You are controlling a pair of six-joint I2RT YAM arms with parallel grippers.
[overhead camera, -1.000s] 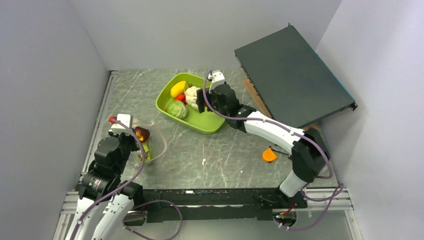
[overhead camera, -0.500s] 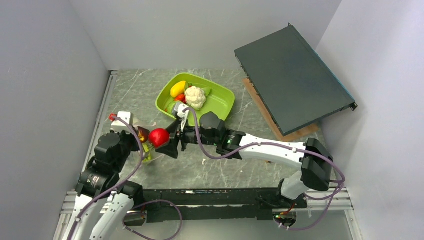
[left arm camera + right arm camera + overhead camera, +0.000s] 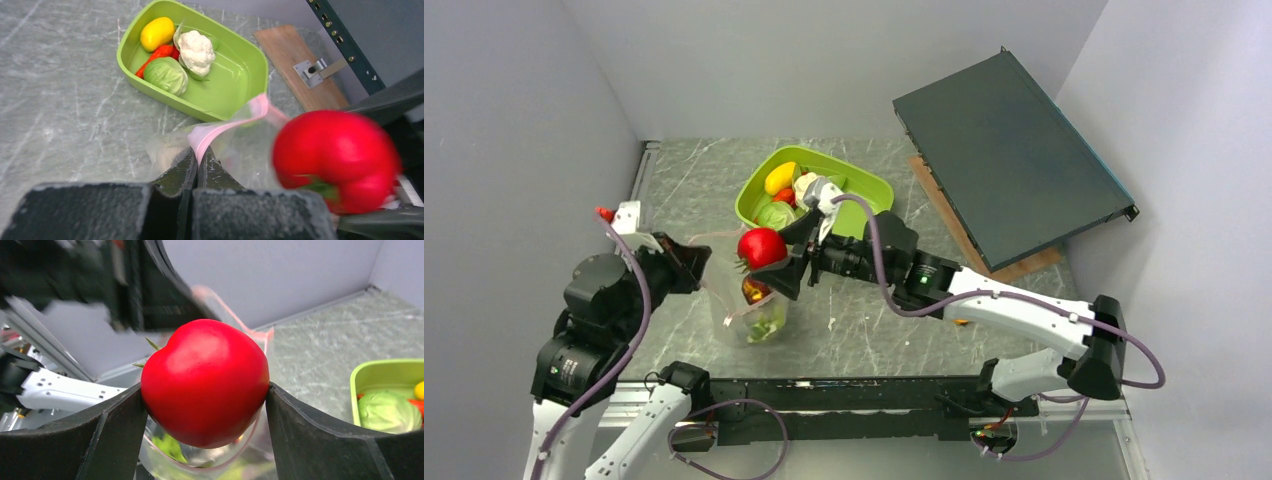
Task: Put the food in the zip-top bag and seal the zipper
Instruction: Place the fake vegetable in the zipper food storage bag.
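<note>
Gripping a red tomato (image 3: 761,247), the right gripper (image 3: 205,390) hung above the bag (image 3: 742,305); the left gripper (image 3: 196,169) pinched its rim.

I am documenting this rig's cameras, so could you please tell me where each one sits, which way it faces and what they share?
Top external: above and behind the bases, looking down on the table; both arms show.
Left wrist: faces past the left gripper, shut on the zip-top bag, toward the green tray.
Right wrist: faces past the right gripper, clamping the red toy fruit, toward the left arm.
Shared: all three show the fruit and bag.
</note>
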